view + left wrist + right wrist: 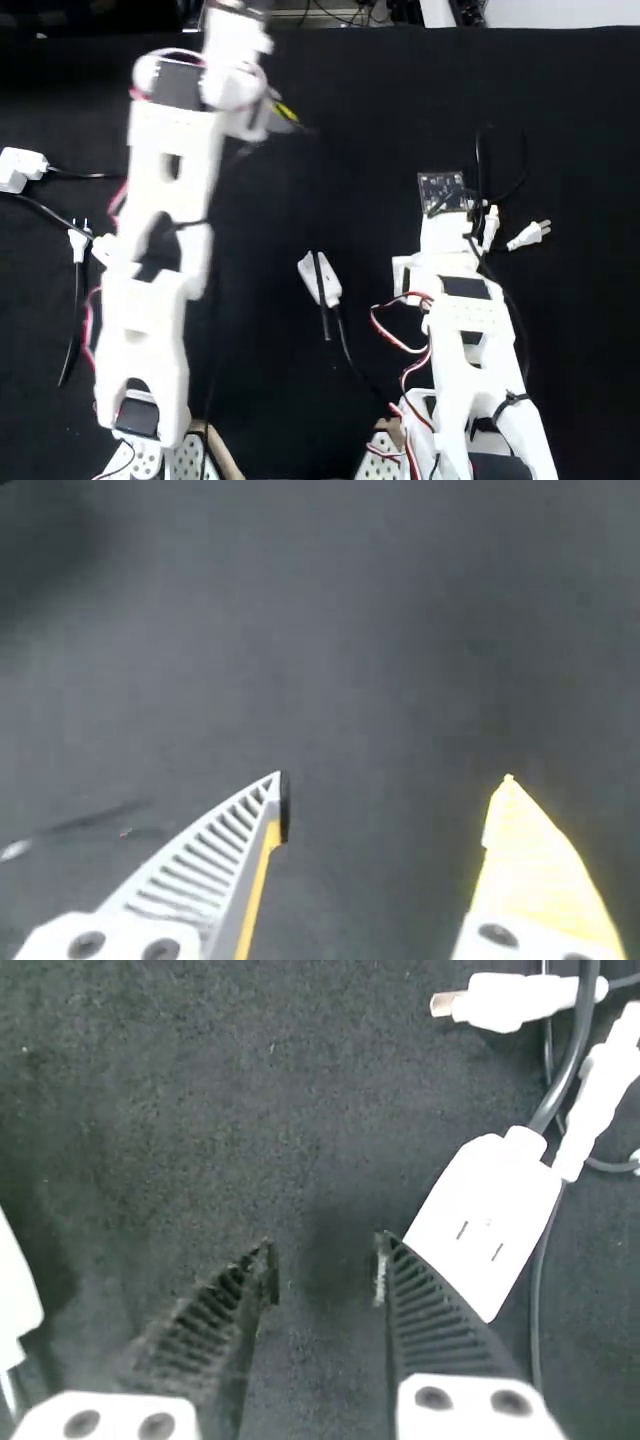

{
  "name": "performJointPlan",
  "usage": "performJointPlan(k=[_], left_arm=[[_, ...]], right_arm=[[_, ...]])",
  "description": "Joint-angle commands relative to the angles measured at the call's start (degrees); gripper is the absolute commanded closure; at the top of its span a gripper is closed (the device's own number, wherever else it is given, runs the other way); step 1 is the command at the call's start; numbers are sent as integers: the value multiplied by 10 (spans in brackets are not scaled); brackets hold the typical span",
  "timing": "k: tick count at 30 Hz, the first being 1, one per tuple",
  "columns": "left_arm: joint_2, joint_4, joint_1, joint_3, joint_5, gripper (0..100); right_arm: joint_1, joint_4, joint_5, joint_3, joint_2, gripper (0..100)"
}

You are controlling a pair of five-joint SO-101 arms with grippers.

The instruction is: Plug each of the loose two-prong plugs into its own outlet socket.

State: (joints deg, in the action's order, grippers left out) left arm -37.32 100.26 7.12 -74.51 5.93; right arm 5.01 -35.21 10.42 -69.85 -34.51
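My right gripper (325, 1260) is partly open and empty over the black cloth (150, 1110), one finger just beside the white socket (490, 1225). The loose plug (510, 1000) lies near it, with its prongs free. My left gripper (394, 795) is spread too, holding nothing. I judge the plug to be light, hard and a little slippery. I would pinch the flat sides of its body, behind the prongs.

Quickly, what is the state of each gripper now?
Left gripper: open, holding nothing.
Right gripper: open, holding nothing.
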Motion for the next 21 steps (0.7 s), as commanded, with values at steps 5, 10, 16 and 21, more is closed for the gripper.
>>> performJointPlan(k=[5, 10, 16, 21], left_arm=[[9, 7, -164, 81, -90, 678], [70, 6, -224, 265, -115, 680], [237, 4, -273, 465, -112, 681], [338, -78, -335, 670, -84, 680]], right_arm=[[-43, 2, 58, 2, -4, 810], [-95, -61, 62, 46, -4, 801], [-193, -119, 43, 102, -4, 796], [-256, -121, -26, 122, 0, 778]])
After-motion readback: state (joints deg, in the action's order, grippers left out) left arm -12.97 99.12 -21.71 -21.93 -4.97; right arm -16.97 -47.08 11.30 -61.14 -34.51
